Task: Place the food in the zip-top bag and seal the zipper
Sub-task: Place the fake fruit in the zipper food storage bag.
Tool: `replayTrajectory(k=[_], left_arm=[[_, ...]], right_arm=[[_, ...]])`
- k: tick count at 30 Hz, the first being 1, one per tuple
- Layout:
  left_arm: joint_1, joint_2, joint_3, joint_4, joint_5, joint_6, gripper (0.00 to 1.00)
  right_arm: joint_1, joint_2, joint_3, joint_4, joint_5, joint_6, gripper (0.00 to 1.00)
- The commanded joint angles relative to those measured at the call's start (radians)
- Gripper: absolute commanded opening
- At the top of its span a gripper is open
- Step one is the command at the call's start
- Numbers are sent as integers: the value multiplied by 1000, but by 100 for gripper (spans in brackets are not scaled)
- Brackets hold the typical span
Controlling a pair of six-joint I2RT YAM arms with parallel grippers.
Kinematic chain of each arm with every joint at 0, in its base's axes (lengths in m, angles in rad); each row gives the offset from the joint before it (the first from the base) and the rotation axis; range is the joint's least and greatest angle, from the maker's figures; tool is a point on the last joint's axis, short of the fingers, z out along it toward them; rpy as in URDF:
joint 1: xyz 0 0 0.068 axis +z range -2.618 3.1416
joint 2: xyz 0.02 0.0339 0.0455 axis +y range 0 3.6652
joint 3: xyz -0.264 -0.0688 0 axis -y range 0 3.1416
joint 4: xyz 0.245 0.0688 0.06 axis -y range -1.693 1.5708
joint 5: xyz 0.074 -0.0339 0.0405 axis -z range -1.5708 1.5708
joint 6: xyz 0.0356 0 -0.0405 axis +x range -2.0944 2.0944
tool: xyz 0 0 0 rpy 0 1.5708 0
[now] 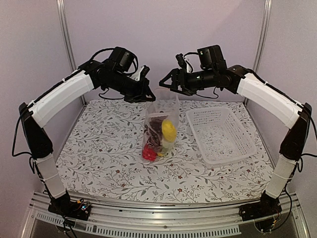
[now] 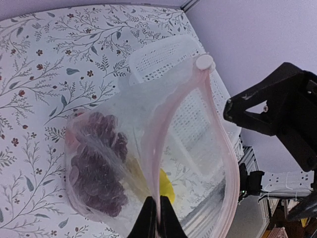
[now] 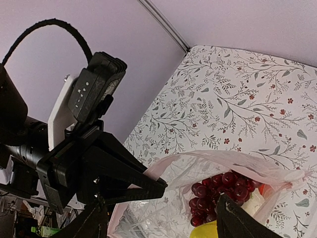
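Observation:
The clear zip-top bag (image 1: 159, 124) hangs upright above the table, its mouth open. My left gripper (image 1: 144, 94) is shut on its pink zipper edge (image 2: 171, 119), as the left wrist view (image 2: 158, 202) shows. Inside are a dark purple grape bunch (image 2: 96, 168), a yellow piece (image 1: 168, 130) and a red piece (image 1: 149, 153). My right gripper (image 1: 171, 82) is open and empty, just right of the bag's top and apart from it. In the right wrist view (image 3: 162, 206) its fingers straddle the open mouth, with grapes (image 3: 218, 191) below.
A white mesh basket (image 1: 221, 134) lies empty on the table right of the bag. A white round tab (image 2: 204, 61) sits at the far end of the zipper. The floral cloth (image 1: 99, 148) covers the table. Walls stand close behind.

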Motion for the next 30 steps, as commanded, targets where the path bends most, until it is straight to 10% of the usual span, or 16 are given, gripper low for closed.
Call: replayTrajectory(k=[1, 12, 30], left_arm=[[14, 6, 20, 9, 14, 21, 5], [13, 9, 14, 7, 64, 80, 5], [-86, -14, 209, -9, -197, 259, 47]], right_arm=[[5, -44, 9, -33, 51, -32, 74], [-96, -189, -141, -74, 162, -90, 72], [-143, -200, -231, -75, 55, -100, 73]])
